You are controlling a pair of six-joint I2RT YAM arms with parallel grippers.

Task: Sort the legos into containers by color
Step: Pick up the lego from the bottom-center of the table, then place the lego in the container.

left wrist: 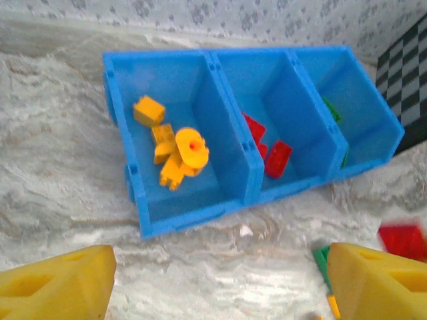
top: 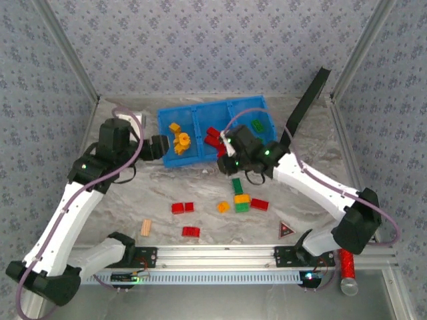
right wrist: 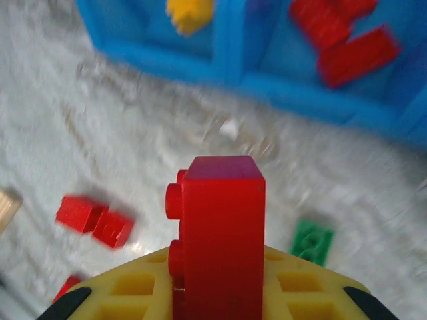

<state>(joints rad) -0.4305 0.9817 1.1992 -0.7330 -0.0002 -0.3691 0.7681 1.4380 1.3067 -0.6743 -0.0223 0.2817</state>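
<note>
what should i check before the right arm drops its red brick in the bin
1. Red brick clamped in the right jaws: ok.
2. Middle compartment of the bin holds red bricks, so the colour matches: ok.
3. Room in that compartment for one more: ok.
4. Held brick fully over that compartment: cannot tell; the top view puts it about at the near wall.
5. Left jaws open, empty, off the bin's left end, out of the way: ok.
</note>
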